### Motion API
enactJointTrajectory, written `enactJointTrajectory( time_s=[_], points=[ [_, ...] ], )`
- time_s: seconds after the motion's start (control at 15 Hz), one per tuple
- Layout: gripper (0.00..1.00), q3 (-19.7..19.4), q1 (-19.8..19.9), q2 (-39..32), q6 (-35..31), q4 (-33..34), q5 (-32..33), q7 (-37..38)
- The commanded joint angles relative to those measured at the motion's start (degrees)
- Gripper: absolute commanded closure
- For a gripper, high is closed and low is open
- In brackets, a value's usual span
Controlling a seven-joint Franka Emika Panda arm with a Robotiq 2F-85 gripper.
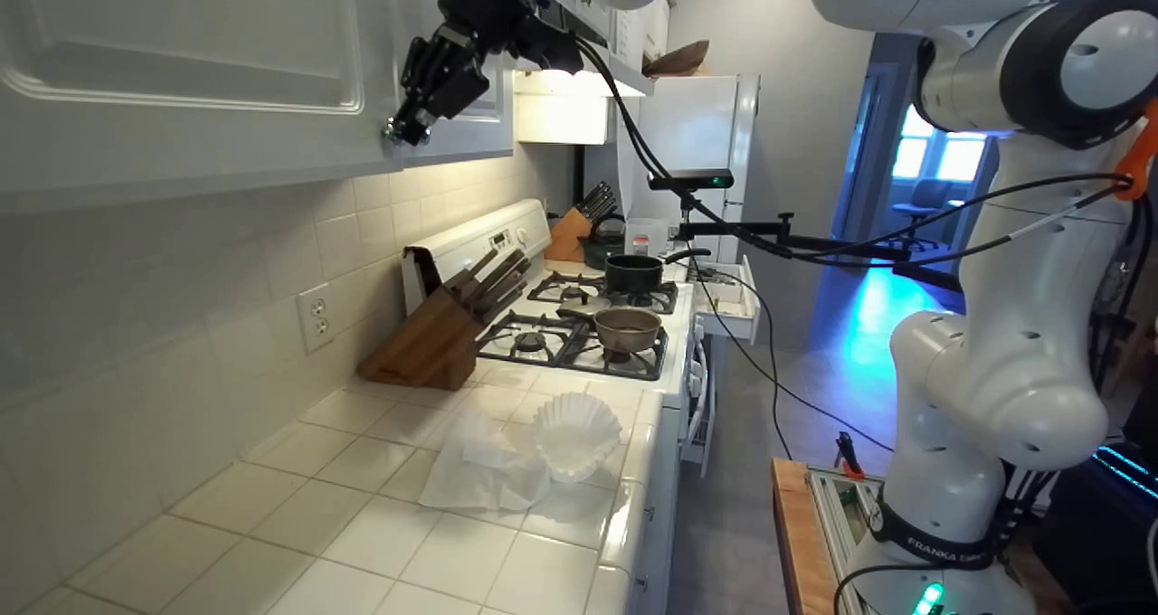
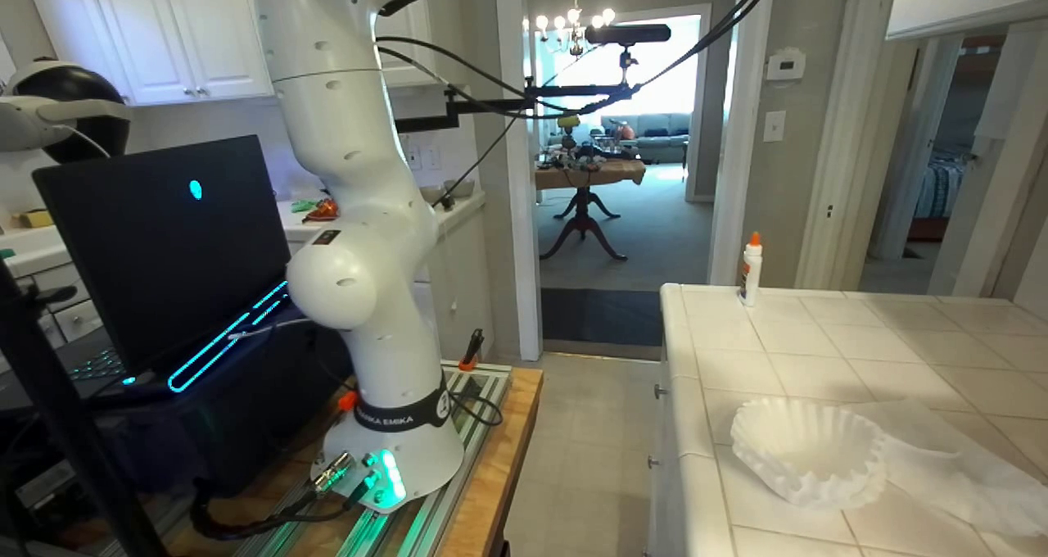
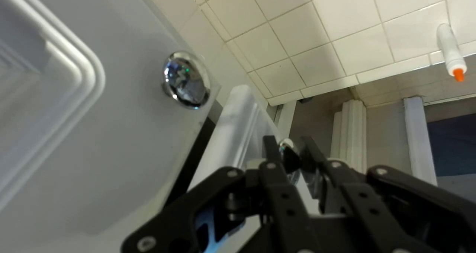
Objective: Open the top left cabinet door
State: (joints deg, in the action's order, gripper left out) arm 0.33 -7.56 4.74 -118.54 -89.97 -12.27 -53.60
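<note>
The top left cabinet door (image 1: 190,45) is white with a raised panel. It also shows in an exterior view (image 2: 966,4), and obliquely in the wrist view (image 3: 238,122). Its silver knob (image 1: 391,130) sits at its lower right corner. My gripper (image 1: 414,131) is at that knob. In the wrist view my gripper (image 3: 288,137) has its fingers close on both sides of the knob (image 3: 286,144), which they partly hide. A dark gap shows between this door and the matching right door (image 3: 122,126); the left door looks slightly ajar.
The right door's knob (image 3: 186,80) is close beside my fingers. Below are the tiled counter (image 1: 434,543), paper filters (image 1: 574,434), a knife block (image 1: 425,339), a pot (image 1: 626,327) and a glue bottle (image 3: 448,46). Cables (image 1: 633,136) hang from the arm.
</note>
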Motion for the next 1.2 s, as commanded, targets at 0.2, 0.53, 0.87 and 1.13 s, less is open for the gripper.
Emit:
enactJointTrajectory(
  time_s=[0.2,0.53,0.87,1.13],
  points=[
    [0.92,2.80,-1.01,8.72,-0.17,-9.56,-0.67,3.36],
    [0.93,4.86,-1.54,14.77,-3.15,-16.83,1.93,12.09],
    [0.93,7.70,-2.74,20.66,-5.88,-23.38,5.92,21.49],
    [0.94,9.87,-4.88,24.31,-5.71,-26.40,8.11,28.00]
  ],
)
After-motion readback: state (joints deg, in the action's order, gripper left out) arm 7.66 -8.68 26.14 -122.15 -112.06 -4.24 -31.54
